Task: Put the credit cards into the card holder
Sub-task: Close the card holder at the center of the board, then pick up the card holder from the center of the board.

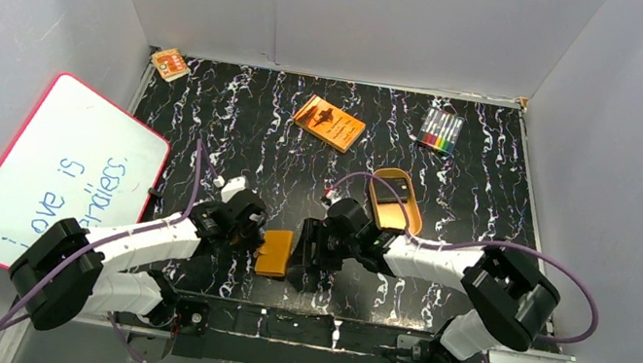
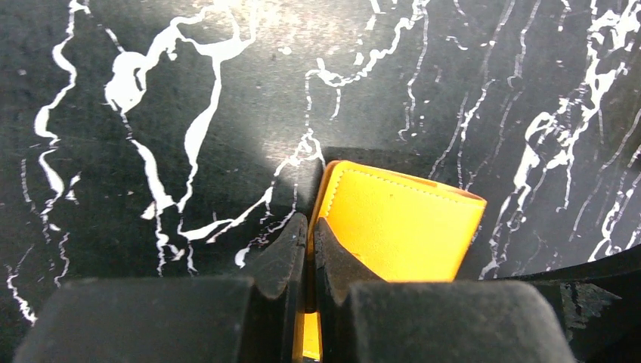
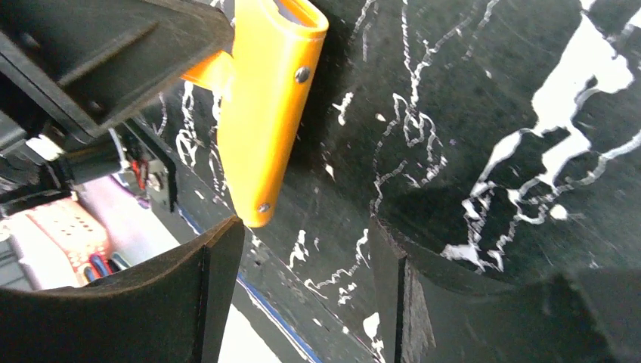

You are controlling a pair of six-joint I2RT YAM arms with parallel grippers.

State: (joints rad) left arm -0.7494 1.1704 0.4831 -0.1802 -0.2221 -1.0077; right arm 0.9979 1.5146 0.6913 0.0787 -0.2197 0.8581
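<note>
While the left gripper (image 2: pixel 310 236) pinches the holder (image 2: pixel 401 227) by one edge, fingers closed tight on the leather, the right gripper (image 3: pixel 302 231) waits just right of the holder, jaws spread and empty.

- Holder: between the two grippers, folded, tilted on edge. One end gapes a little and shows a pale inside. Cannot tell whether its low corner touches the table.
- Cards: none in either gripper and none seen poking out of the holder. Whether one already sits in a pocket is hidden.
- Tray (image 1: pixel 375 208): beyond the holder and to its right, well apart. A dark shape (image 1: pixel 394 194) lies in it. It may be the cards but is too small to say.

Progress, as I judge it: early. The holder is secured and presented, and nothing shows as loaded. Left to do: right gripper takes hold of the holder as the left lets go, then a card is fetched, brought to the holder's gaping end and slid in, then the same for the rest.
</note>
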